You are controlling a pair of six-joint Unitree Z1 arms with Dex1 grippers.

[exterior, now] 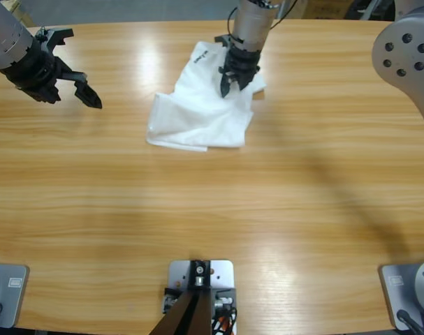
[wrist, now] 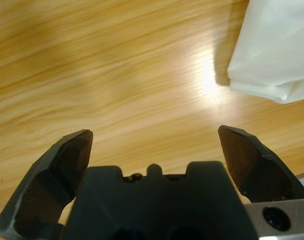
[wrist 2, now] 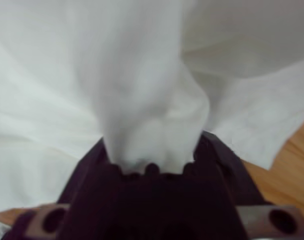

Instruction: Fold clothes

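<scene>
T-shirt (exterior: 198, 115) — white, crumpled in a rough folded heap on the wooden table (exterior: 212, 230), toward its far edge. Right gripper (exterior: 234, 82) sits on the shirt's far-right part, jaws pinched onto a bunch of fabric. Left gripper (exterior: 75, 84) — well left of the shirt, jaws wide apart, holding nothing.

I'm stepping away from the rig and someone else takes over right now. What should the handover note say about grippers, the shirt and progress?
Left gripper: open, empty, over bare table left of the T-shirt.
Right gripper: shut on a bunch of the T-shirt's cloth near its far right edge.
T-shirt: a rumpled white heap at the table's far middle, partly doubled over itself.
Done: one hold taken; no neat fold shows.
Left: probably spread it flat, then fold it.
</scene>
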